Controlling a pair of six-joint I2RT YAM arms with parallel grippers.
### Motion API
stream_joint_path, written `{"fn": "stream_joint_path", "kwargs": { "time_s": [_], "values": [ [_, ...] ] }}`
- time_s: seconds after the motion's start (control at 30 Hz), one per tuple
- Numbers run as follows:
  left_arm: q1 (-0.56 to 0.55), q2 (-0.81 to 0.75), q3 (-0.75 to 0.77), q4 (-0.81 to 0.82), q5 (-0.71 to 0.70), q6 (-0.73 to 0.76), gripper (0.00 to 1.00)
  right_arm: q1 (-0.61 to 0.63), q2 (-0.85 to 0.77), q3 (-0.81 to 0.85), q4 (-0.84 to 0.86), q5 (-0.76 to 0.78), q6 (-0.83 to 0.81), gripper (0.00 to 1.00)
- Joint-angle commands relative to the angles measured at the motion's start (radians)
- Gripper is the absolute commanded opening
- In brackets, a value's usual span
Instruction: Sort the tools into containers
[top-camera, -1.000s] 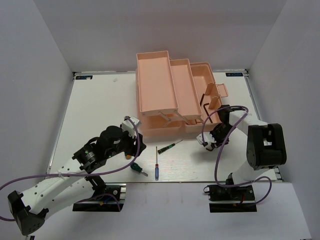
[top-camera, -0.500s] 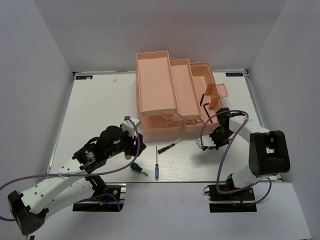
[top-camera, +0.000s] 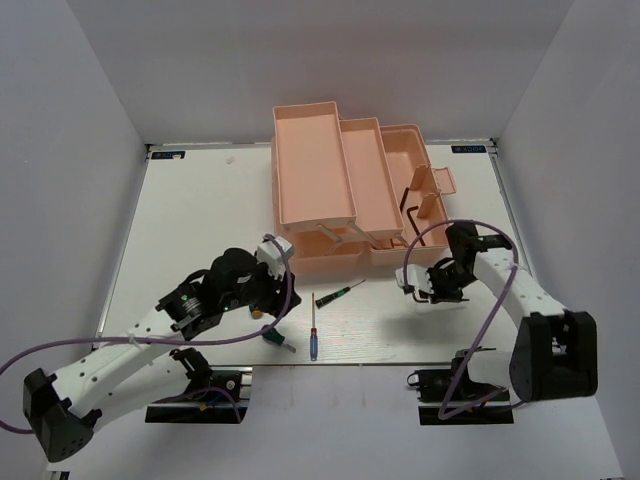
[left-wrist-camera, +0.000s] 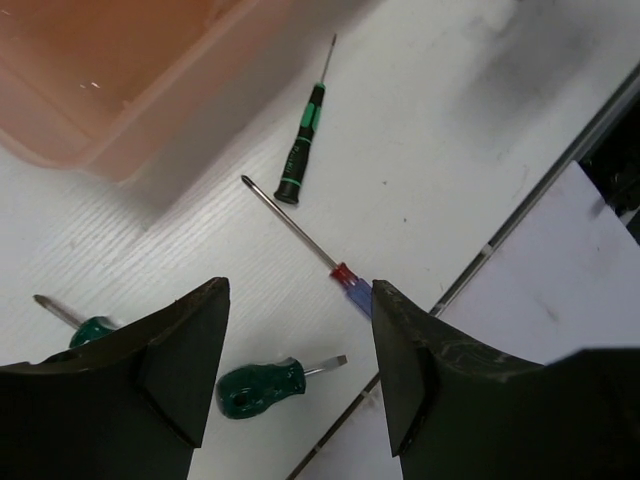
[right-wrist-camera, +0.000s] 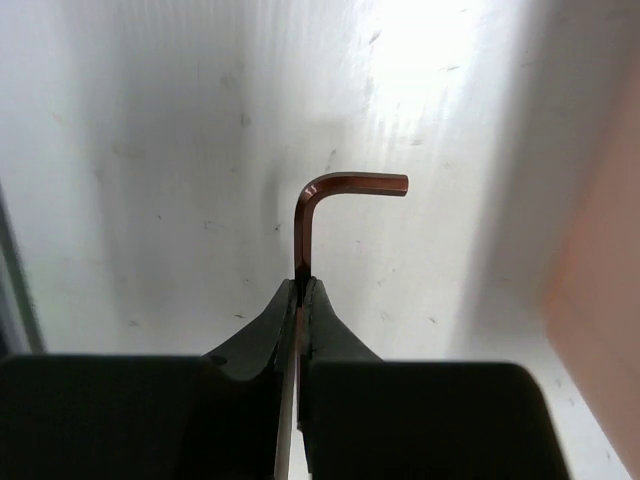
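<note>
While the right pincer pinches the copper hex key by its long leg, the toolbox lies at eleven o'clock, seen from above. The left pincer hangs spread.

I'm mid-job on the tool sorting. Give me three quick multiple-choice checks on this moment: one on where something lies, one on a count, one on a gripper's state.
1. The slim green screwdriver lies:
A) on the table beside the toolbox
B) in a toolbox tray
C) held by an arm

2. Screwdrivers lying on the table in the left wrist view:
A) two
B) three
C) four

3. The right gripper is:
A) open and empty
B) shut on the copper hex key
C) shut on a screwdriver

Answers:
1 A: it rests on the white surface just outside the pink wall.
2 C: there are two stubby green screwdrivers, the slim green one and the blue screwdriver.
3 B: the key's long leg is pinched between the closed fingers.
</note>
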Motion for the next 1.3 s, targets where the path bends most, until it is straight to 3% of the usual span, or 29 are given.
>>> {"fn": "stream_joint_path", "kwargs": {
  "time_s": [0.0,0.2,0.23,0.3,0.53,0.73,0.87,0.9,0.97,1.0,1.03,1.07,1.1,1.27],
  "values": [
    [0.001,0.077,-0.009,0.033,0.096,0.021,0.68,-0.006,-0.106,0.110,-0.126,-0.165,0.194,0.00],
    [-0.010,0.197,0.000,0.013,0.060,-0.032,0.62,-0.016,-0.178,0.202,-0.032,-0.176,0.530,0.00],
    [-0.021,0.206,0.000,-0.003,0.038,-0.057,0.62,-0.019,-0.175,0.229,0.026,-0.122,0.658,0.00],
    [-0.031,0.217,0.024,-0.021,0.009,-0.078,0.62,-0.028,-0.150,0.273,0.054,-0.078,0.764,0.00],
    [-0.093,0.237,0.064,-0.064,-0.011,-0.132,0.62,-0.055,-0.080,0.438,0.195,0.026,1.027,0.00],
    [-0.195,0.361,0.086,-0.064,-0.081,-0.206,0.66,-0.061,0.150,0.703,0.232,0.037,1.223,0.00],
    [-0.257,0.438,0.121,-0.118,-0.199,-0.304,0.68,-0.052,0.418,0.938,0.152,-0.023,1.306,0.00],
    [-0.268,0.449,0.121,-0.118,-0.218,-0.346,0.69,-0.055,0.442,0.957,0.152,-0.037,1.363,0.06],
    [-0.286,0.481,0.121,-0.118,-0.247,-0.393,0.69,-0.053,0.500,1.019,0.149,-0.063,1.386,0.34],
    [-0.304,0.493,0.121,-0.118,-0.270,-0.434,0.69,-0.055,0.526,1.023,0.167,-0.072,1.405,0.65],
    [-0.323,0.516,0.121,-0.118,-0.297,-0.477,0.69,-0.055,0.526,1.017,0.187,-0.078,1.420,0.83],
    [-0.332,0.527,0.121,-0.118,-0.298,-0.477,0.69,-0.056,0.508,1.004,0.187,-0.077,1.420,0.83],
    [-0.343,0.539,0.112,-0.106,-0.308,-0.504,0.69,-0.056,0.493,0.986,0.257,-0.066,1.422,0.91],
    [-0.395,0.642,0.153,-0.081,-0.357,-0.563,0.69,-0.061,0.326,0.713,0.477,0.003,1.494,0.91]
  ]
}}
